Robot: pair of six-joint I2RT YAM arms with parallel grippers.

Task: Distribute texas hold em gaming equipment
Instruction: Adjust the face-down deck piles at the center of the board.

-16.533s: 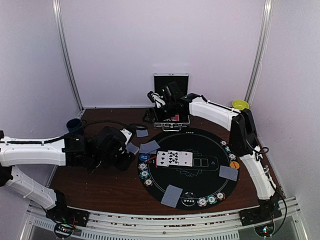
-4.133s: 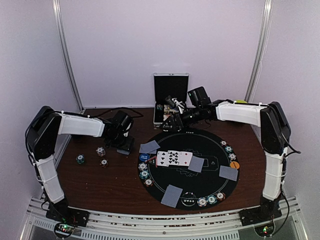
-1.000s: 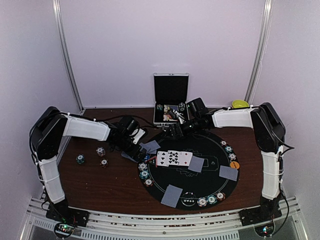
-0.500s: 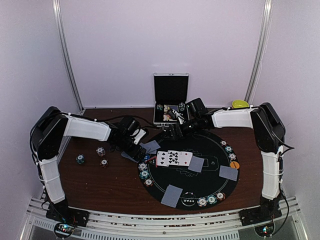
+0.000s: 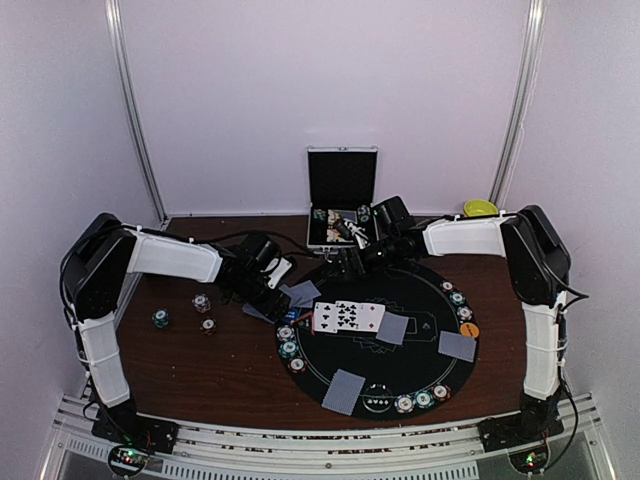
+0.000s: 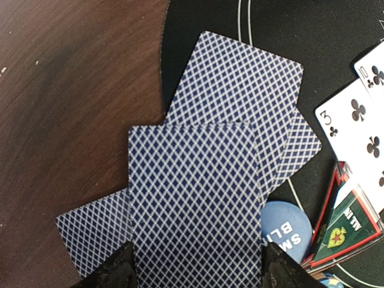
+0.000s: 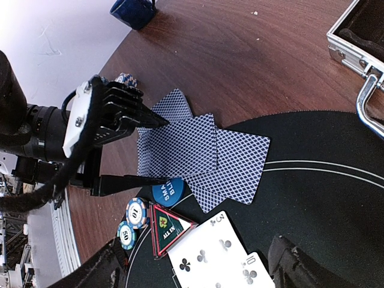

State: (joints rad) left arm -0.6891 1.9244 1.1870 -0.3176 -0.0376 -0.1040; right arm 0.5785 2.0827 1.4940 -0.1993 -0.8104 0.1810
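From above, my left gripper (image 5: 272,293) sits at the far-left rim of the black mat (image 5: 420,290). It is over a small fan of face-down cards (image 5: 300,293) that lies partly on the mat and partly on the wooden table (image 5: 230,370). My right gripper (image 5: 345,258) hangs over the mat's far rim, just in front of the open silver case (image 5: 342,190). A row of face-up cards (image 5: 348,317) lies mid-mat, and three loose chips (image 5: 202,302) sit on the wood to the left. In my left wrist view, the top card (image 6: 195,210) of the fan runs between my fingers (image 6: 114,275), which are spread wide, one along each long edge. I cannot tell whether they press those edges. The blue button (image 6: 287,231) peeks out at the card's right side. In my right wrist view, my right fingers (image 7: 102,273) stand far apart with nothing between them, above the face-up clubs. Near them lie a red triangular marker (image 7: 170,227) and two rim chips (image 7: 137,211), with the dark blue mug (image 7: 133,11) far off on the wood.
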